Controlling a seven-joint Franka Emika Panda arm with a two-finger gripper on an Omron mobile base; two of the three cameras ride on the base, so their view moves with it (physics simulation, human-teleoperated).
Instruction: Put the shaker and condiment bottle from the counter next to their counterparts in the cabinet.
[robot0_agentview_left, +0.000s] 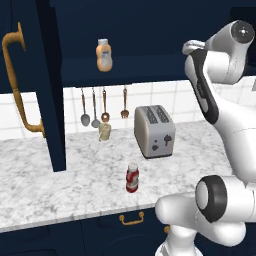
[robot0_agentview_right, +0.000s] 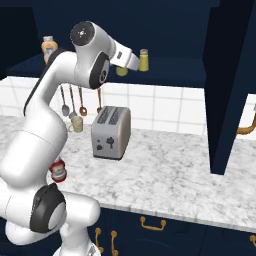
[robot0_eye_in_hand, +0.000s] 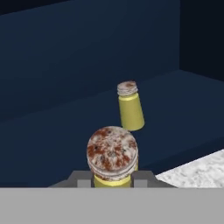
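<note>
My gripper (robot0_eye_in_hand: 113, 180) is shut on the yellow shaker (robot0_eye_in_hand: 112, 154); its speckled tan cap sits between the finger tips. The hand reaches into the navy cabinet (robot0_agentview_right: 170, 70), holding the shaker (robot0_agentview_right: 121, 70) just above the shelf. The twin shaker (robot0_eye_in_hand: 130, 107) stands on the shelf a little beyond it, and appears to the held one's right in the right base view (robot0_agentview_right: 144, 60). The peach-orange bottle (robot0_agentview_left: 104, 55) stands further left on the same shelf. Upright on the marbled counter (robot0_agentview_left: 60, 180), near its front edge, stands the red condiment bottle (robot0_agentview_left: 132, 177).
A silver toaster (robot0_agentview_left: 155, 131) stands on the counter behind the red bottle. Utensils (robot0_agentview_left: 104, 107) hang on the tiled wall, with a small cream mug (robot0_agentview_left: 104, 131) below them. The open cabinet door (robot0_agentview_left: 30, 85) with its brass handle (robot0_agentview_left: 17, 85) juts out at the left.
</note>
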